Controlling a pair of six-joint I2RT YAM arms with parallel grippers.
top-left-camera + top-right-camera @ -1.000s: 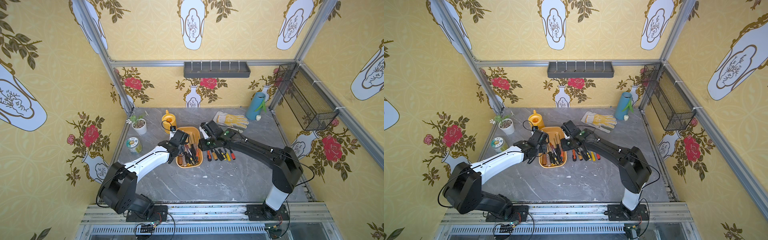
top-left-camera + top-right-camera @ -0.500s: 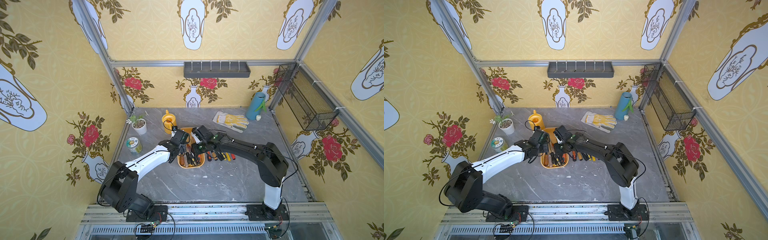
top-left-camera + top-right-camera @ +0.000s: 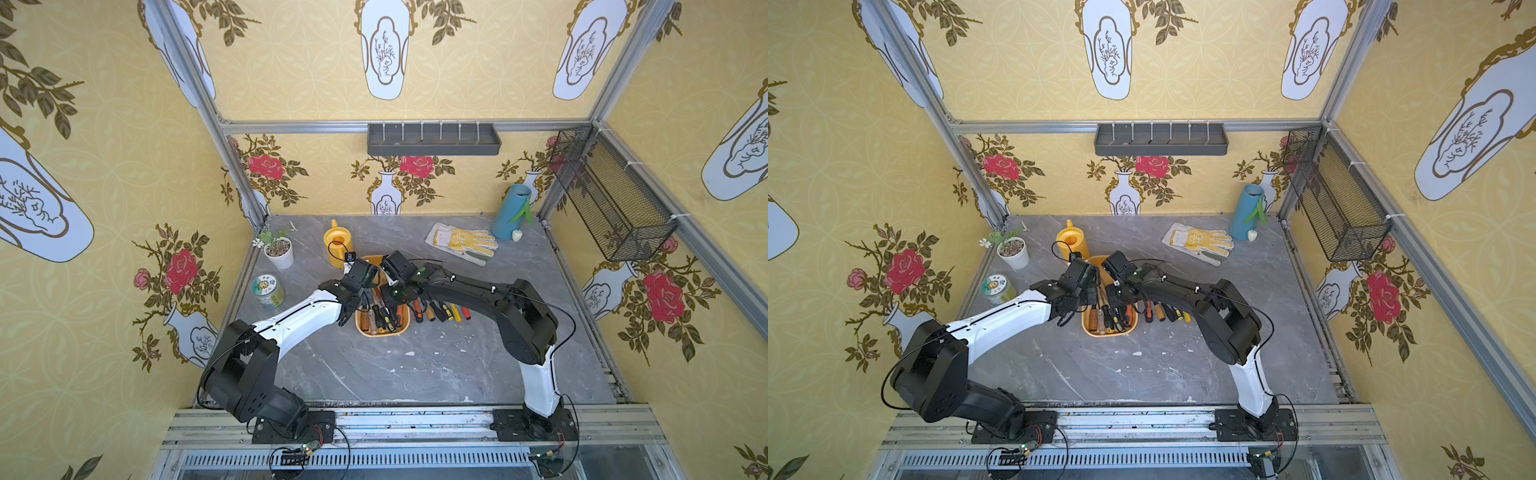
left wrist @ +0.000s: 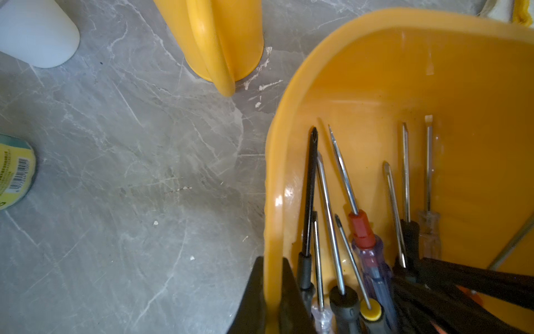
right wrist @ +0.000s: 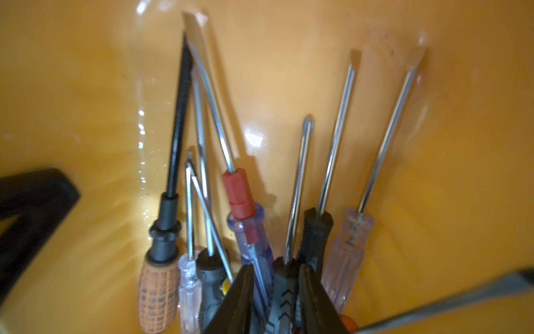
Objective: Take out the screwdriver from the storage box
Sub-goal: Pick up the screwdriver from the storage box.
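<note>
The storage box [image 3: 382, 334] is a shallow yellow-orange tub with a rolled rim, set mid-worktop [image 3: 415, 374]. It holds a bundle of screwdrivers [image 4: 361, 231] with their shafts all pointing one way: one orange-gripped, some clear, one blue with a red collar. The left end effector [image 4: 272, 269] is clamped on the box's rim. The right end effector [image 5: 276, 271] straddles a black chevron-grip Phillips screwdriver [image 5: 284, 286] lying in the box — fingers narrowly apart, and I cannot tell whether they pinch it.

Bright even light; top views bend at edges; right wrist view blurred, glare on storage box [image 5: 254, 136].
</note>
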